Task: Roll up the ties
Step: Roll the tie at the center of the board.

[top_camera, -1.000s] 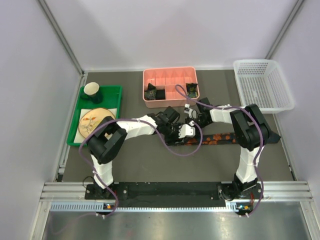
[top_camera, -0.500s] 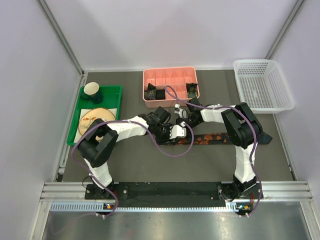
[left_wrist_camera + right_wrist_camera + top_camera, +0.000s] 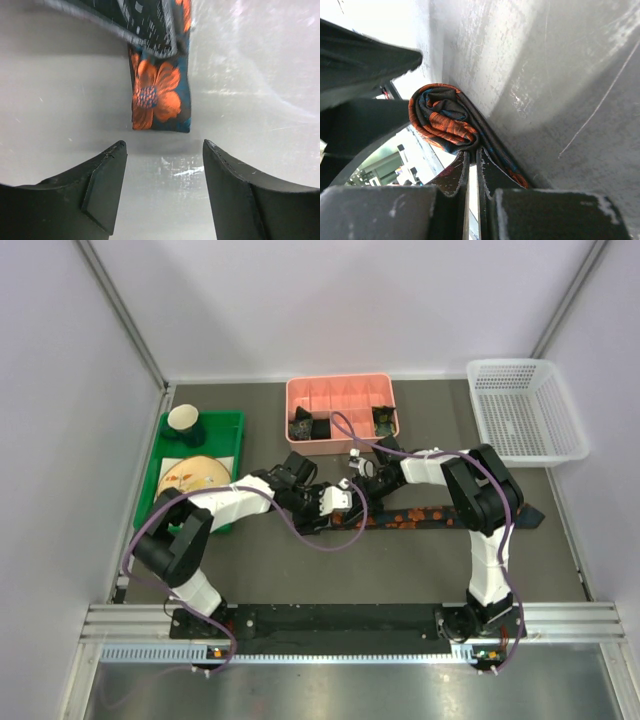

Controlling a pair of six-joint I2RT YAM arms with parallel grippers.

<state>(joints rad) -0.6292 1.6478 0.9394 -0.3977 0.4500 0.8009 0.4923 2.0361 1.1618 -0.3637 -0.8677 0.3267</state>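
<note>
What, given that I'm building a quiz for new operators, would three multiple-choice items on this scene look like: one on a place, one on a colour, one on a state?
1. Where does the white basket stand?
A. At the near left edge of the table
B. At the far right corner of the table
C. At the centre of the table

2. What colour is the flower on the tie end in front of the left claw?
A. Orange
B. Yellow
C. White

3. How is the left claw?
A. Shut on the tie
B. Out of view
C. Open, touching nothing

Answers:
1. B, the top view shows it at the back right.
2. A, the left wrist view shows an orange bloom on dark cloth.
3. C, its jaws stand apart, with the tie end lying beyond them.
</note>
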